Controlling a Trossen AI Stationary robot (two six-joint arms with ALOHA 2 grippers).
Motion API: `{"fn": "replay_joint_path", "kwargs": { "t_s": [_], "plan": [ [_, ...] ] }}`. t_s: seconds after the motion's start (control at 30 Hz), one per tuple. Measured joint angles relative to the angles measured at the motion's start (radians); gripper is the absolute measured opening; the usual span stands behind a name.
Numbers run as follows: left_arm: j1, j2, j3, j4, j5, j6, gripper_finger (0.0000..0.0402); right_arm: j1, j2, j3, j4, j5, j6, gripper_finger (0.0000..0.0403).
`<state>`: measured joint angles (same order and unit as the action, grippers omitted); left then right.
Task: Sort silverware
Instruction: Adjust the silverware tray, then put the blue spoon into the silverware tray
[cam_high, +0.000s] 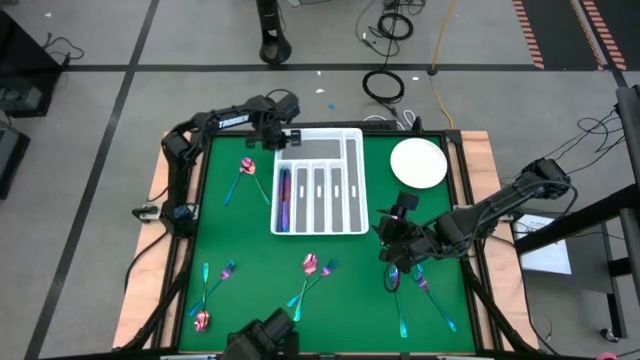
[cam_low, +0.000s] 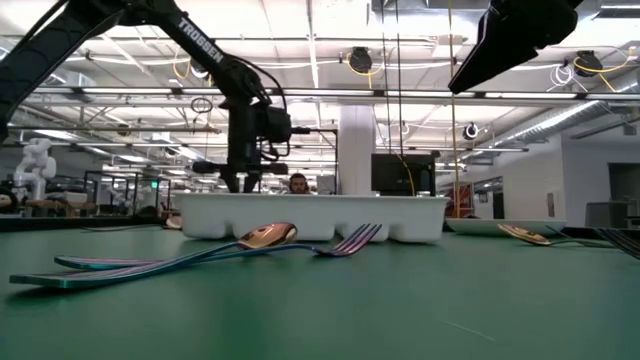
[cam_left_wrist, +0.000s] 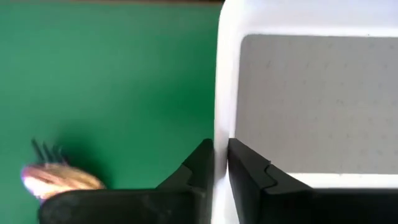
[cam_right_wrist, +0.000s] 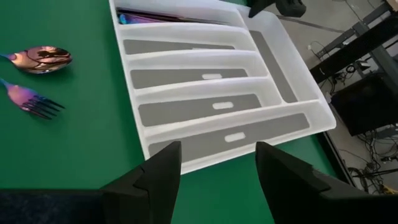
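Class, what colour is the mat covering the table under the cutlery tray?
Green mat, seen best in the right wrist view, beside the white tray.

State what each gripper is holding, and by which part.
The left gripper pinches the white tray by its rim at a far corner. The right gripper is open, holding nothing.

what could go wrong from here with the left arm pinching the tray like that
1. The left gripper has its jaws closed on the outer wall of the white tray, not on silverware. Any arm motion could drag or tip the tray and spill the pieces already in its end slot.
2. The right gripper hangs open near the tray's other side; if the tray shifts, it might collide with it.
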<state>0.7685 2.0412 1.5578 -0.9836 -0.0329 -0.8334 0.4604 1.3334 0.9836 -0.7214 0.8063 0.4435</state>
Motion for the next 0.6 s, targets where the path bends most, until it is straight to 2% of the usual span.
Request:
{"fn": "replay_joint_path", "kwargs": {
  "t_s": [0.13, 0.4, 0.6],
  "plan": [
    [-0.005, 0.003, 0.0, 0.012, -0.024, 0.03, 0.008, -0.001, 0.0, 0.0, 0.005, 0.004, -0.002, 0.0194],
    [-0.005, 0.003, 0.009, -0.003, -0.003, 0.058, 0.0167, -0.002, 0.0, 0.0, 0.027, 0.005, -0.022, 0.0194],
    [0.014, -0.031, 0.085, -0.073, 0.025, 0.133, 0.0211, -0.002, 0.0, 0.0, 0.027, 0.004, -0.029, 0.0194]
  ]
}}
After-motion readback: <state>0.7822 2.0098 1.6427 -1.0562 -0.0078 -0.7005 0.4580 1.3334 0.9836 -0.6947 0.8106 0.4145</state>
